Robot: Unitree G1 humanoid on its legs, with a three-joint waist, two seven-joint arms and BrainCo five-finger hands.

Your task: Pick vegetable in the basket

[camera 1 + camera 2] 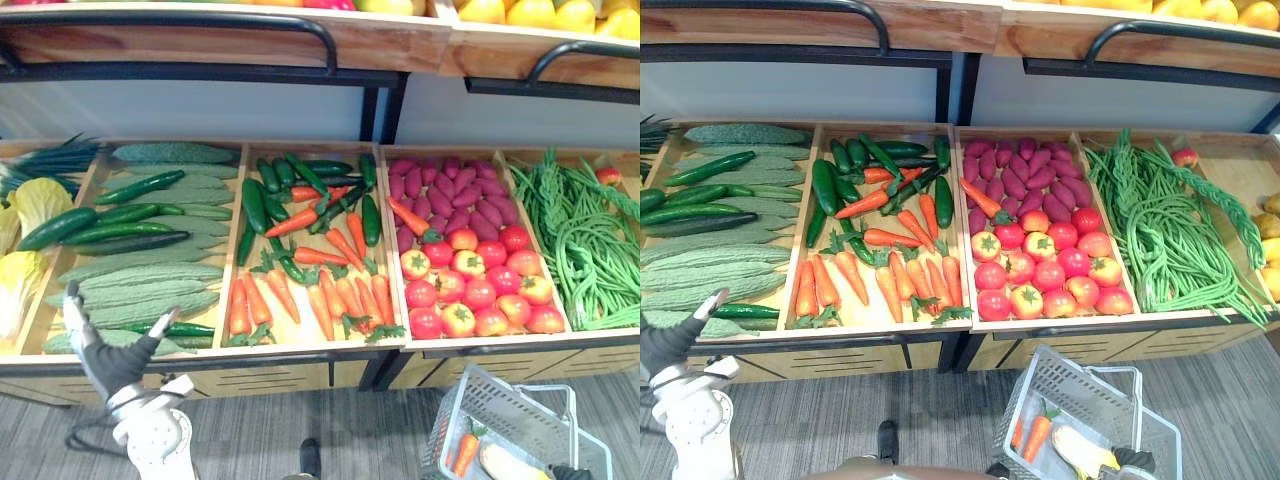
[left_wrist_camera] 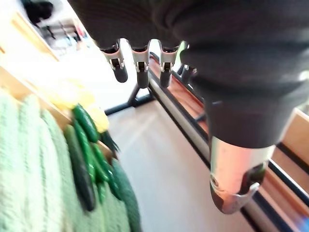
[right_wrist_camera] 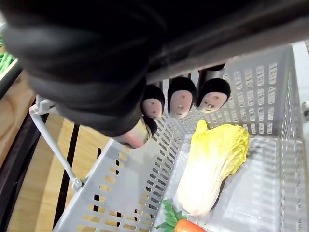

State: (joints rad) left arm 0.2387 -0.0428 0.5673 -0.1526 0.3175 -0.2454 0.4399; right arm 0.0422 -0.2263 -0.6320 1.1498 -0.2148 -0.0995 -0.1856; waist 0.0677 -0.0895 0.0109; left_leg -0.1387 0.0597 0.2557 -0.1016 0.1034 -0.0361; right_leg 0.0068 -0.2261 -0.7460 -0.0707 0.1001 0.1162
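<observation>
The basket, a grey perforated plastic carrier, hangs directly beneath the right hand, low in front of the display. The right hand's fingers are curled around the bar of the basket handle, with the dark fingertips folded in towards the palm. Inside the basket, below those fingertips, lie a napa cabbage and, next to it, a carrot. The left hand is raised at the front edge of the wooden display stand, well apart from the basket. Its fingers are straight and spread, and it grips nothing. Just beyond the left hand's fingertips lie pale green bitter gourds, and farther beyond those lie dark green cucumbers. Towards the right hand, the compartments hold in order carrots mixed with green peppers, then tomatoes in front of purple tubers, then long beans. Outboard of the left hand lie further cabbages. An upper shelf behind carries yellow fruit.
</observation>
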